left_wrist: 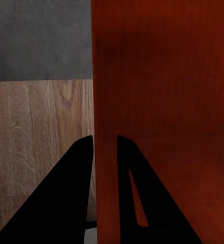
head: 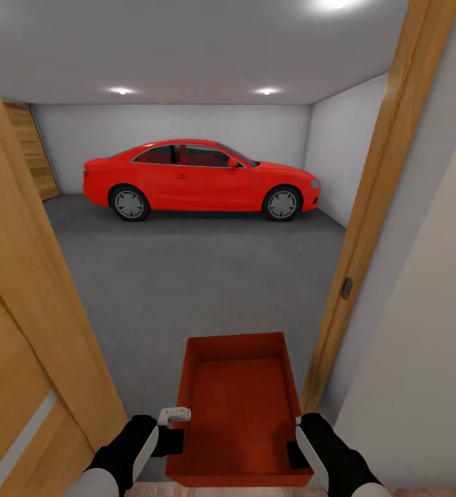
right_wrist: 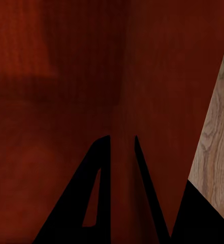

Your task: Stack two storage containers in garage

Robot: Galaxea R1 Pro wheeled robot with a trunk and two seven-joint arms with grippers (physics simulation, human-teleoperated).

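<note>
**Item: one container, carried, at the garage doorway**

I hold a single red-orange storage container [head: 240,414] between both arms, low in the head view and centred in a wood-framed doorway [head: 365,228]. It has no lid, sits level, and its far end reaches out over the garage's dark grey concrete floor [head: 186,283].

Left gripper [head: 167,442]: clamped on the container's left wall near the end closest to me. In the left wrist view the thin wall [left_wrist: 104,127] runs between the two dark fingers [left_wrist: 61,203], one outside and one inside the bin, closed tight against it. Light wood planking [left_wrist: 40,132] lies beside the container, with grey concrete beyond that.

Right gripper [head: 298,445]: clamped on the container's right wall, opposite the left gripper. In the right wrist view the wall [right_wrist: 123,117] passes between its fingers [right_wrist: 86,198], which pinch it from both sides; wood planking [right_wrist: 216,132] shows past the container's outer face.

Beyond the container: a red car [head: 200,179] parked side-on against the garage's pale back wall [head: 172,128], well apart from the bin. An open wooden door leaf [head: 21,331] stands to the container's left; a beige wall [head: 428,310] stands to its right.
</note>
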